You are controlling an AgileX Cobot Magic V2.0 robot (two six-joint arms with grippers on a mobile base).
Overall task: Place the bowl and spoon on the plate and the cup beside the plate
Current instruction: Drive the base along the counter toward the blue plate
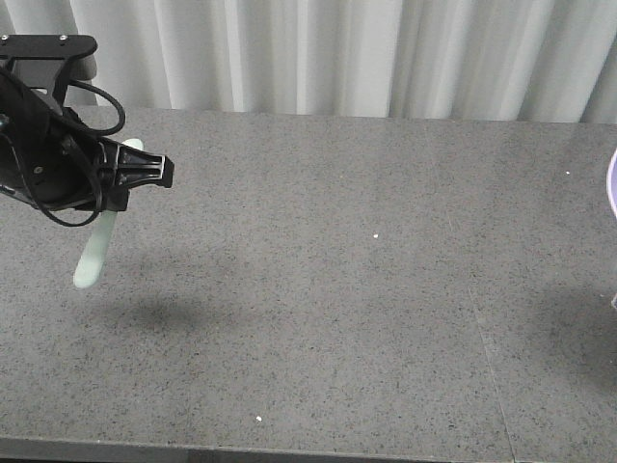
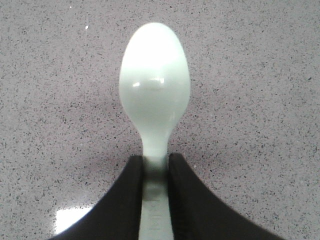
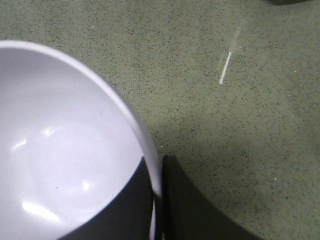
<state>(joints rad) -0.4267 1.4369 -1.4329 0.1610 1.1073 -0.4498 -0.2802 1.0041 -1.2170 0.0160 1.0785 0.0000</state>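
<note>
In the front view, the left gripper (image 1: pixel 125 183), black and cabled, is seen at the upper left of the frame. It is clamped on the handle of the pale mint-green spoon (image 1: pixel 94 258), which is held tilted, with the handle's end pointing down toward the lower left. A soft shadow is cast on the grey speckled table (image 1: pixel 366 289) just below and to the right of the spoon. A white pleated curtain (image 1: pixel 337 53) is hung along the top of the frame. At the far right edge, only a thin sliver of the lavender bowl (image 1: pixel 613 183) is shown.

In the left wrist view, the scoop is seen at the centre, with the handle pinched between two black fingers (image 2: pixel 131 185) at the bottom.

In the right wrist view, the bowl fills the left half of the frame. The right gripper (image 3: pixel 159 175) is closed on its rim, one finger being set inside the bowl and the other outside. Whether the bowl rests on the table cannot be told.
</note>
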